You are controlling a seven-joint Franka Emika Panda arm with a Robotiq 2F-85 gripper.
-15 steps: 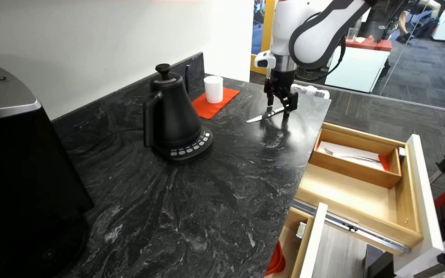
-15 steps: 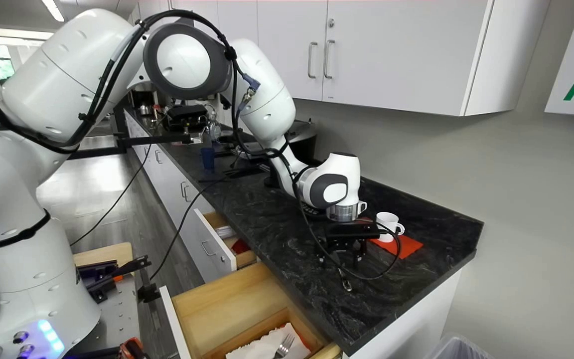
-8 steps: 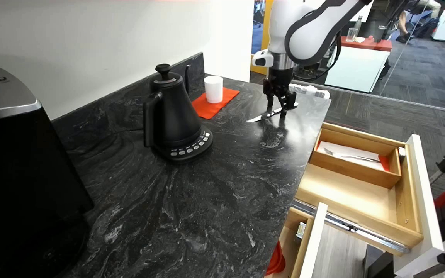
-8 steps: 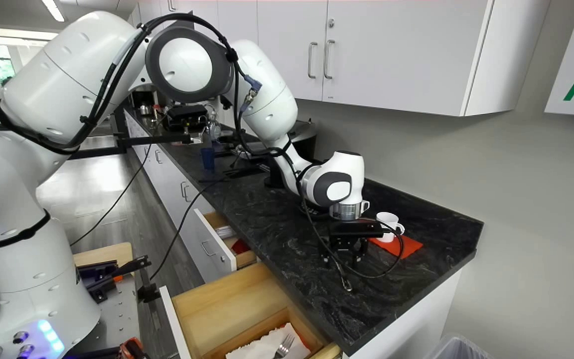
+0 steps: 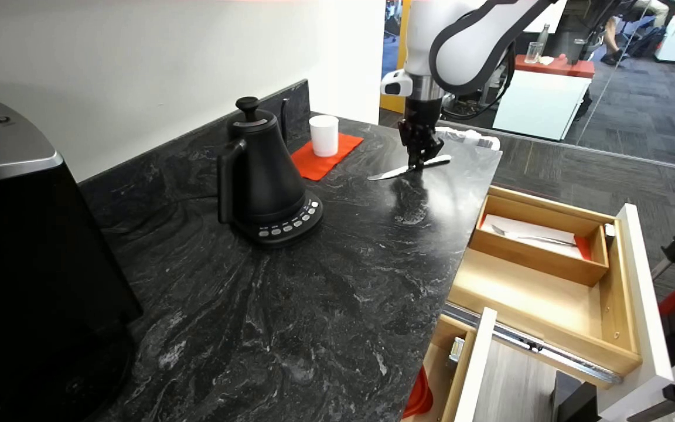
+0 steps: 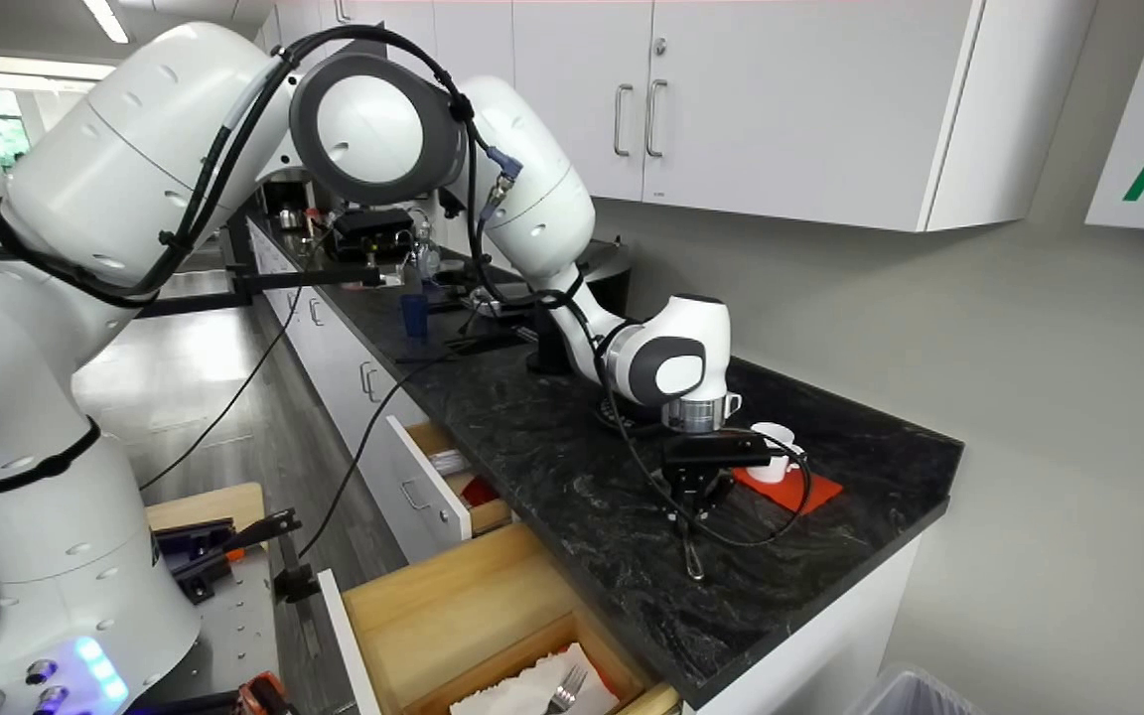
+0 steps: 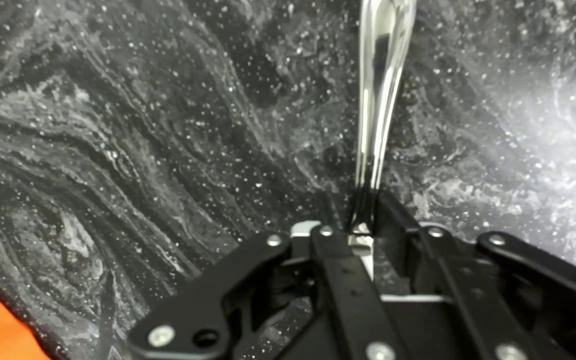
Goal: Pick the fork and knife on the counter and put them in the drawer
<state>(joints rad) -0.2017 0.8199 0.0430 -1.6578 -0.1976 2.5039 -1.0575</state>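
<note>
On the dark speckled counter lies the silver knife, its blade toward the kettle side. In both exterior views my gripper stands low over the knife's middle, jaws drawn nearly together. The wrist view has the knife's handle running away from me, its neck between my fingertips. The right finger is against or very near the metal; a thin dark strip shows at the left one, so I cannot tell whether both touch. The fork rests on white paper inside the pulled-out wooden drawer.
A black kettle and a white mug on a red napkin stand beside the arm. The fork's paper lies in a small wooden box within the drawer. A second drawer also sticks out.
My gripper's jaws have come from wide apart to nearly together around the knife. The blade has swung slightly toward the wall. The arm has shifted a little toward the wall too.
</note>
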